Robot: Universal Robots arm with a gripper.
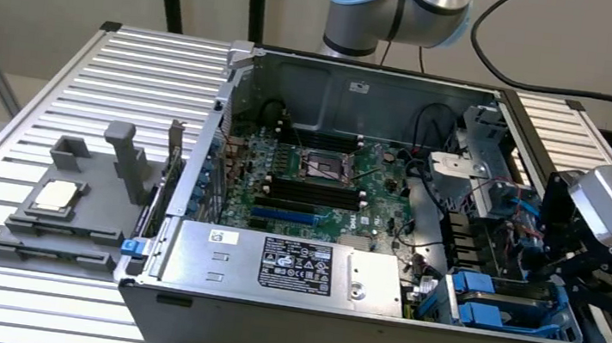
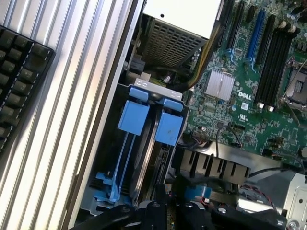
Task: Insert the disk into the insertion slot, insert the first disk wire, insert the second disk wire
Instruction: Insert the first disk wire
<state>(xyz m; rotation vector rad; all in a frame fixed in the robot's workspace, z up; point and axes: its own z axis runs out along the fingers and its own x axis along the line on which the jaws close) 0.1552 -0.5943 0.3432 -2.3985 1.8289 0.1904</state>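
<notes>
The black claw sat just above an insertion slot of grey plastic with bright blue clips. Beside the claw lay a green motherboard with black and blue sockets. Farther from it, a silver power-supply box bore a black-and-white printed label. Well away from the claw, a dark grey stand stood on the desk, silver with ribbed stripes.
</notes>
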